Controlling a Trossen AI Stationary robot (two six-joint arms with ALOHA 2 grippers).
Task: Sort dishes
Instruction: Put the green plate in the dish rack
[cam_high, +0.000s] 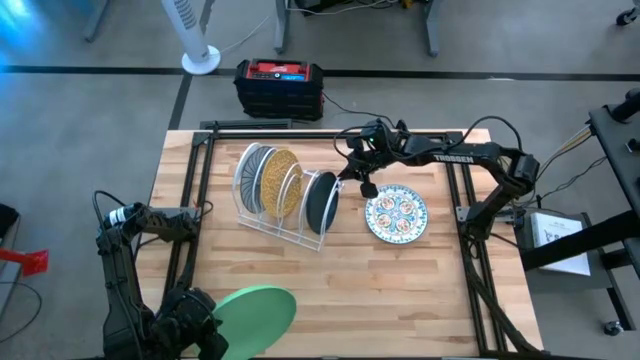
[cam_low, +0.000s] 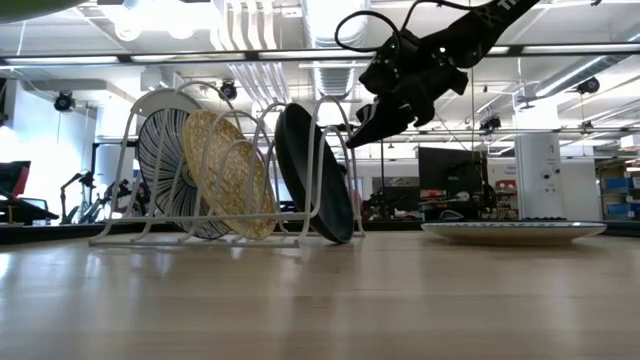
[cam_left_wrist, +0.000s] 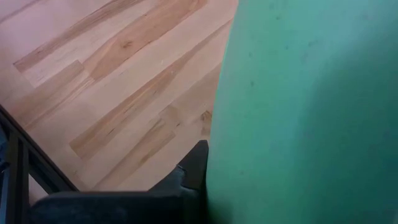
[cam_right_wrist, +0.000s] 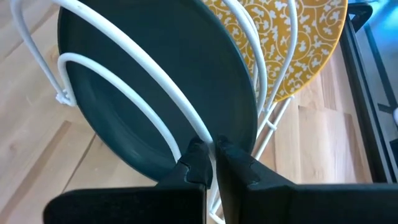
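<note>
High view. I have the right tool (cam_high: 362, 178) at the centre of the frame, just right of the wire rack (cam_high: 262, 222) and above its last slot. In the right wrist view its fingers (cam_right_wrist: 200, 160) stand nearly together, with only a thin gap between them, at the rim of the dark plate (cam_right_wrist: 155, 93); I cannot tell whether they pinch that rim or the wire beside it. The rack also carries a yellow patterned plate (cam_high: 281, 182) and a striped plate (cam_high: 256, 176). The blue floral plate (cam_high: 396, 215) lies flat on the desk (cam_high: 400, 290), right of centre. At lower left, my left tool (cam_high: 205, 328) is clamped on the edge of the green plate (cam_high: 255, 312), carried clear of the wood.

Risks, as I judge them: a lift with the wire caught between the fingers would drag the rack and rattle its plates; a shallow bite on the dark rim could let that plate slip and tip into its neighbours; the edge-held green plate may swing or slide out.
</note>
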